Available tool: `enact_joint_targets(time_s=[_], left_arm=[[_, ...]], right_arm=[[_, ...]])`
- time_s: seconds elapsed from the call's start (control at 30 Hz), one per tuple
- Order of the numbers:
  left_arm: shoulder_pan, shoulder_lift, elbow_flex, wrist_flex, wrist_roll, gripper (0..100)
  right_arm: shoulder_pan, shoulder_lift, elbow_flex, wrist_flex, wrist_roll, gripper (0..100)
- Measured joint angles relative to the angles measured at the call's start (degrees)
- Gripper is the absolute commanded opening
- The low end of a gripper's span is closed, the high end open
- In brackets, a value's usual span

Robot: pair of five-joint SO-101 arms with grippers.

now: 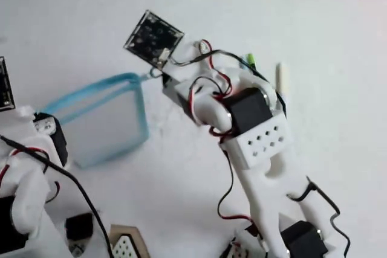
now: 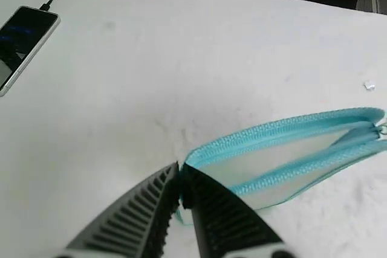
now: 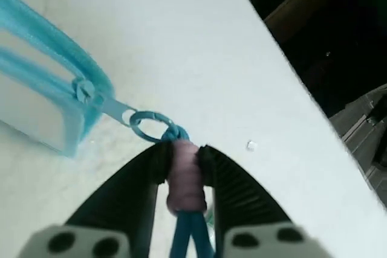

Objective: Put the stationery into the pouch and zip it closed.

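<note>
The pouch (image 1: 106,122) is translucent with a light blue zipper and lies flat at the table's middle left. Its zipper (image 2: 284,143) gapes open along the top edge. My left gripper (image 2: 179,187) is shut on the pouch's corner at the zipper's end. The slider (image 3: 83,89) sits at the other end, with a ring and a cord hanging from it. My right gripper (image 3: 184,164) is shut on the pink bead of that pull cord (image 3: 183,173). A green pen tip (image 1: 250,60) and a white stick (image 1: 281,77) lie beyond the right arm.
A phone (image 2: 24,37) on a cable lies far off on the table. A small white scrap (image 2: 368,86) rests near the pouch's slider end. The table's far edge (image 3: 284,77) runs close beyond the right gripper. A dark board (image 1: 5,83) shows at the left edge.
</note>
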Motion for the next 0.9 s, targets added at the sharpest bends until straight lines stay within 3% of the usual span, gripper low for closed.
enact_joint_targets(time_s=[0.3, 0.53, 0.67, 0.9], left_arm=[[0.0, 9.0, 0.9, -0.6, -1.1, 2], [-0.4, 11.7, 0.7, -0.7, -1.3, 2], [-0.8, 11.7, 0.7, -1.0, -1.4, 2], [-0.8, 11.7, 0.7, -1.0, -1.4, 2]], right_arm=[[2.7, -0.2, 6.2, 0.1, 4.2, 2.4], [0.2, 0.0, 6.2, 5.3, 6.4, 27.6], [0.5, -3.2, 6.2, 10.3, 8.1, 29.5], [10.8, -7.1, 6.2, 14.1, 5.5, 29.5]])
